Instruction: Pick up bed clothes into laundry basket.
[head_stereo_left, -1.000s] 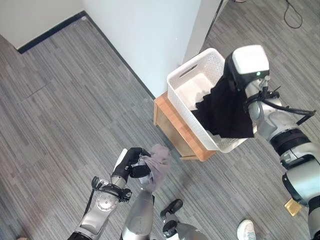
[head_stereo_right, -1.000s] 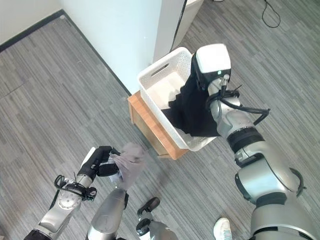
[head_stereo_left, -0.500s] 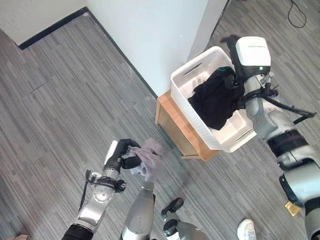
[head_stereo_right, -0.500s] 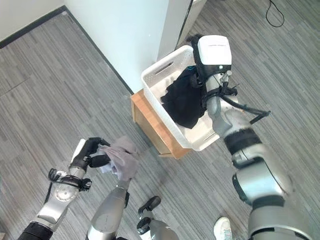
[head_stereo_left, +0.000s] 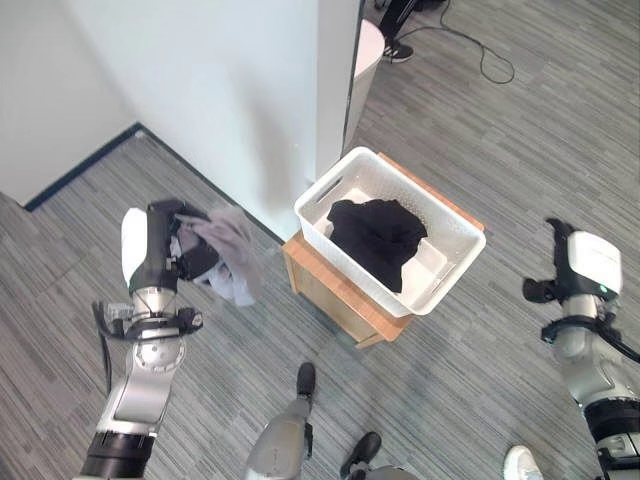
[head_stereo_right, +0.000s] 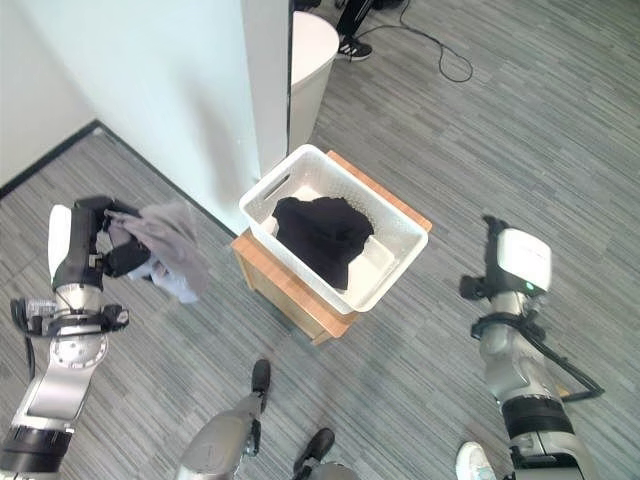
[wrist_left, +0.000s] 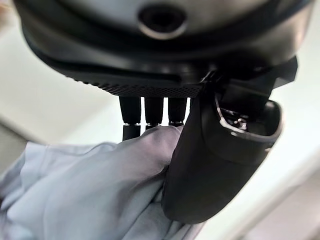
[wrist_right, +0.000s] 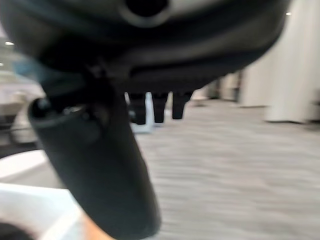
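The left arm rises from the lower left with its forearm nearly upright and the left hand (head_stereo_left: 160, 245) held high. Its fingers (wrist_left: 145, 112) and thumb (wrist_left: 215, 165) are curled round a pale grey cloth (head_stereo_left: 232, 262), which is pinched between them and hangs down past the fingertips.

The right arm comes up at the right side, forearm raised, the right hand (head_stereo_left: 570, 262) lifted and well apart from the left. In the right wrist view its fingers (wrist_right: 155, 107) are straight in a row and the thumb (wrist_right: 95, 165) stands apart from them, with nothing between thumb and fingers.
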